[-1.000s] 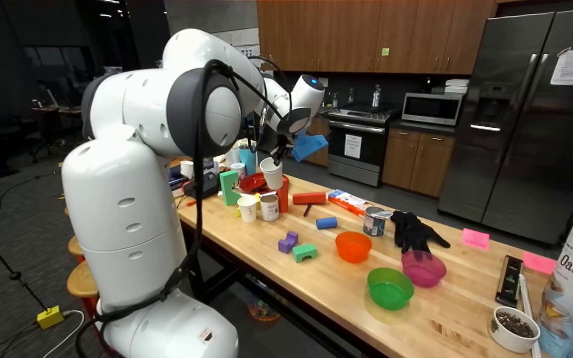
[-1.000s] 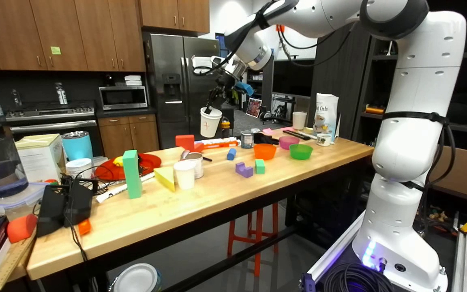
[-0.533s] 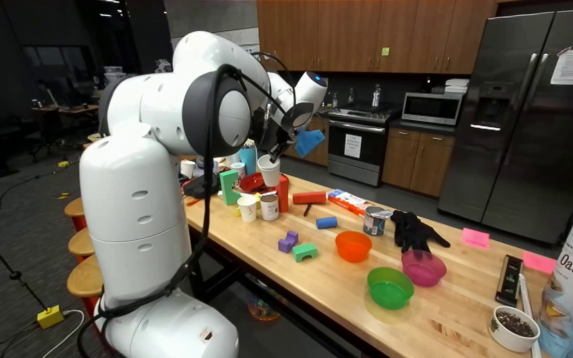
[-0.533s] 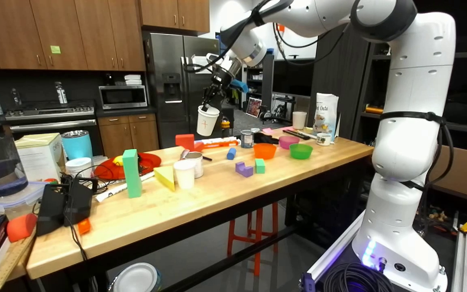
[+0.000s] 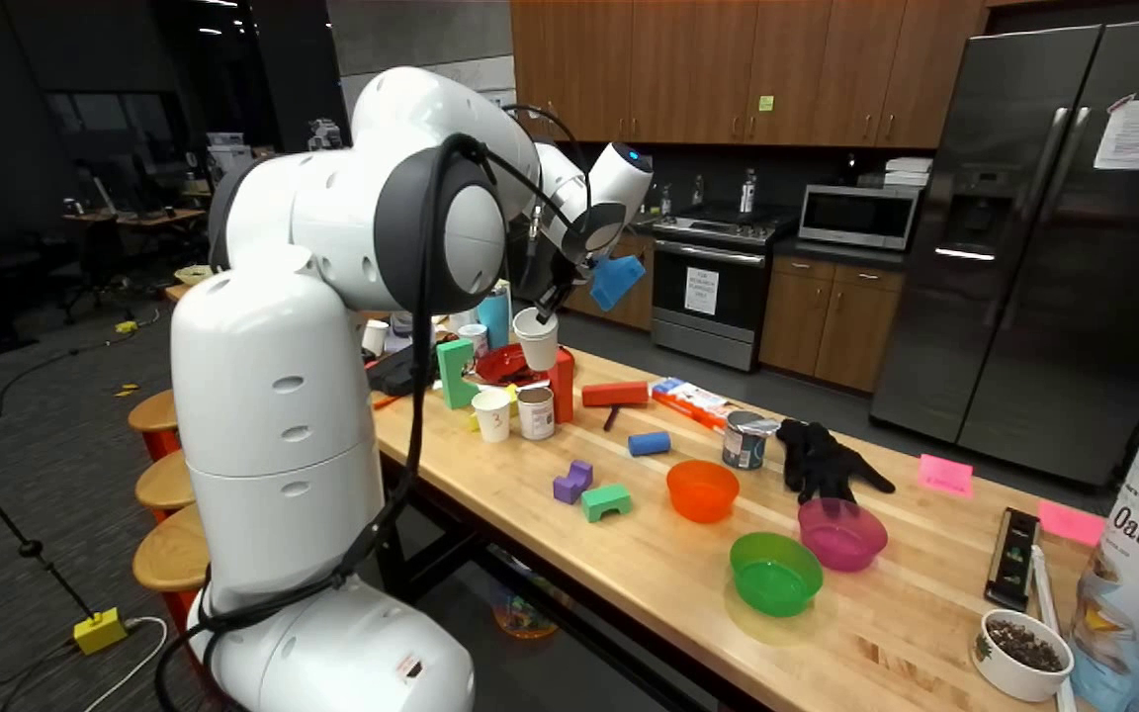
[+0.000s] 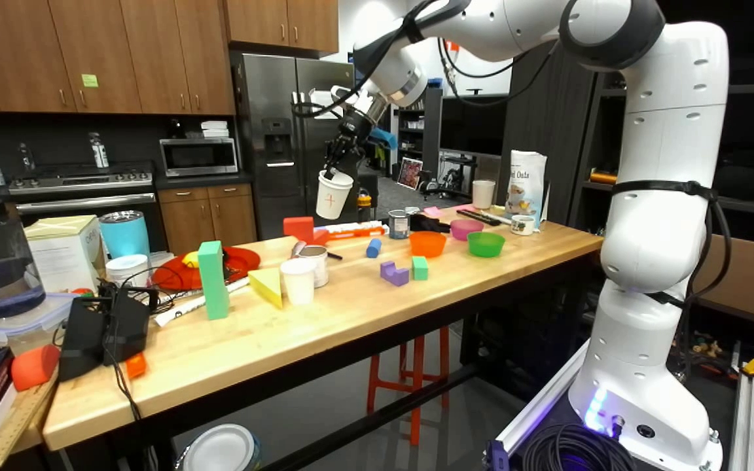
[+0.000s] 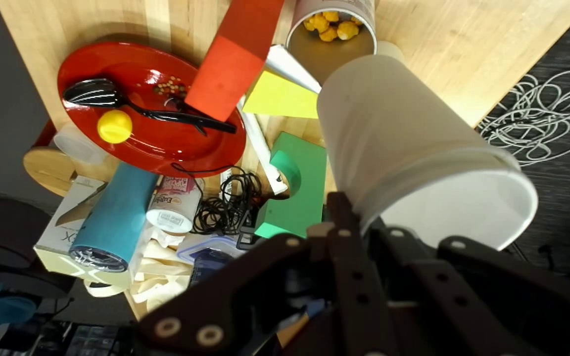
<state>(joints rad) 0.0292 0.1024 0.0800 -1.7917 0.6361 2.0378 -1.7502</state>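
Wooden tabletop [image 6: 351, 291] below a white cup [image 6: 334, 196], long axis aslant, mouth uppermost, its lip tight between nearly closed fingers [image 7: 347, 247].

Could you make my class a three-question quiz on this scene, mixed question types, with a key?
1. True or false: the gripper holds a white cup clear of the table.
2. Which item lies on the red plate? a) blue cylinder b) black spoon c) black glove
3. Fill the gap: the standing cup near the yellow wedge is marked with the digit ___.

Key: 1. True. 2. b. 3. The digit is 3.
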